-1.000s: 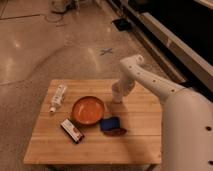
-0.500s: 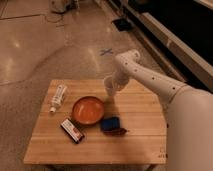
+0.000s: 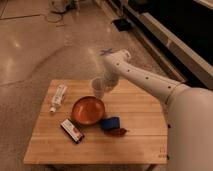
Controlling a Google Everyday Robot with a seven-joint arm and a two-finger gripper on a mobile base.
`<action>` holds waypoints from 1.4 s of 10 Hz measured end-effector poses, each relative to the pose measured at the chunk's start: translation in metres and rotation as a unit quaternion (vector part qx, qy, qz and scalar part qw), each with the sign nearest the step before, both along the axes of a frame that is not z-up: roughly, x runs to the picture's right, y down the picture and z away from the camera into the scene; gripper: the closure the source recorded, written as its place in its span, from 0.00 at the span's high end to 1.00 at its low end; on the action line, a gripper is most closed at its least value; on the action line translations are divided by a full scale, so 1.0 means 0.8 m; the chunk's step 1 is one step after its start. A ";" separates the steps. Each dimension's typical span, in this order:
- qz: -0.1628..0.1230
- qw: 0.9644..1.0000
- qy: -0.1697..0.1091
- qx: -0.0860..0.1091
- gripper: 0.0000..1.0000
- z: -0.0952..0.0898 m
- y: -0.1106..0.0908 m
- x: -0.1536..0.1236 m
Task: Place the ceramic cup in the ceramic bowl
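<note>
The white ceramic cup (image 3: pixel 97 87) is held by my gripper (image 3: pixel 104 85), tilted, just above the far rim of the ceramic bowl (image 3: pixel 88 109). The bowl is glossy orange-brown and sits on the wooden table (image 3: pixel 135 135) left of centre. My white arm reaches in from the right side of the view, over the table's far edge. The gripper is shut on the cup.
A clear plastic bottle (image 3: pixel 58 97) with a white label lies at the table's far left. A dark snack packet (image 3: pixel 72 130) lies in front of the bowl. A blue object (image 3: pixel 109 123) and a red-brown object (image 3: pixel 116 132) lie to the bowl's right.
The gripper has carried the cup up and to the left, from the table right of the bowl to just over the bowl's far rim.
</note>
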State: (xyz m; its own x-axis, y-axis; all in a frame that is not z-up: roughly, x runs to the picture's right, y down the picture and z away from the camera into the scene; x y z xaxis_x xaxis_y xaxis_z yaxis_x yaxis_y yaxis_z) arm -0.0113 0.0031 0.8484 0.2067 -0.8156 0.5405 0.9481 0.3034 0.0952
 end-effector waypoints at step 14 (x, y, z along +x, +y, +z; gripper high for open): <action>-0.111 0.989 -0.076 -0.056 0.80 0.014 0.082 -0.071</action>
